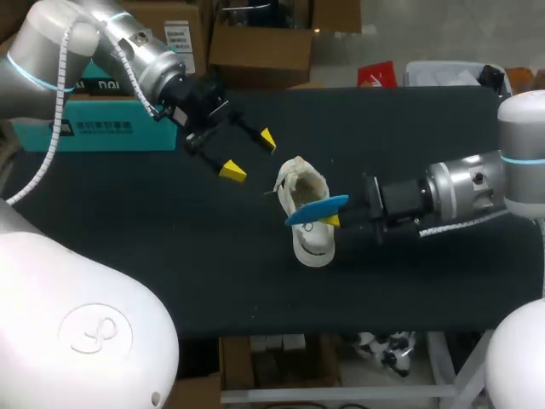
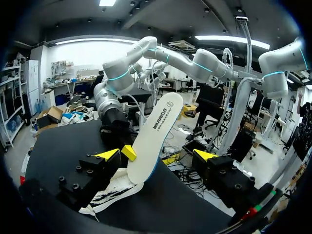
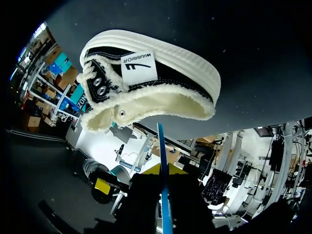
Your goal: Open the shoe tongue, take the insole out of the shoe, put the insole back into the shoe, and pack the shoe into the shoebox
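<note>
A cream low-top shoe (image 1: pixel 308 228) lies on the black table (image 1: pixel 170 230), near the middle. Above it my right gripper (image 1: pixel 334 220) is shut on the toe end of the insole (image 1: pixel 317 210), whose blue underside faces up. In the right wrist view the insole (image 3: pixel 163 195) shows edge-on between the fingers, with the shoe (image 3: pixel 146 83) ahead, opening toward the gripper. My left gripper (image 1: pixel 249 155) hangs open to the shoe's back left, holding nothing. In the left wrist view the insole (image 2: pixel 156 131) stands ahead of the open left gripper (image 2: pixel 157 156), with the shoe (image 2: pixel 112 192) below.
A teal box (image 1: pixel 94 128) lies at the table's back left, behind my left arm. The table's front edge (image 1: pixel 341 328) runs well below the shoe.
</note>
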Robot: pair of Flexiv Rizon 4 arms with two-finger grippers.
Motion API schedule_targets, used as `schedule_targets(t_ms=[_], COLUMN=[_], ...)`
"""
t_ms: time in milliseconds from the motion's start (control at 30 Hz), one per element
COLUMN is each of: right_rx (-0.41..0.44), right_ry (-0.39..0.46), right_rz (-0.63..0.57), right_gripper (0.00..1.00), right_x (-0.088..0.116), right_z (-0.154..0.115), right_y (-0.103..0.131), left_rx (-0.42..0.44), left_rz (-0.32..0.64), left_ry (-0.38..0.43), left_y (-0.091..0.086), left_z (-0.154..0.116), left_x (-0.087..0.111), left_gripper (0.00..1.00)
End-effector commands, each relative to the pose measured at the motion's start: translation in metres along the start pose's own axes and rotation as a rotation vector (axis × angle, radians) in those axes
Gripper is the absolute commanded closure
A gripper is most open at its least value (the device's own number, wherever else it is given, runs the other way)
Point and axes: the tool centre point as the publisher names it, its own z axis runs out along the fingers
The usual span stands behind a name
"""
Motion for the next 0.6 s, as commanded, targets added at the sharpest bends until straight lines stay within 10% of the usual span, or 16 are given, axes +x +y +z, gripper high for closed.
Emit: schedule_targets(t_ms=[33,600], right_rx=[0.002,0.086], right_ry=[0.001,-0.073], right_rz=[0.000,0.012], right_gripper=[1.00,1.00], right_x=[-0.001,-0.005], right_z=[-0.001,-0.011], right_y=[0.000,0.008], left_rx=[-0.001,-0.045], left_rz=[-0.001,0.194], left_ry=[0.119,0.244], left_y=[0.000,0.027], left_z=[-0.002,-0.028], left_x=[-0.004,-0.037], left_gripper=[0.00,0.00])
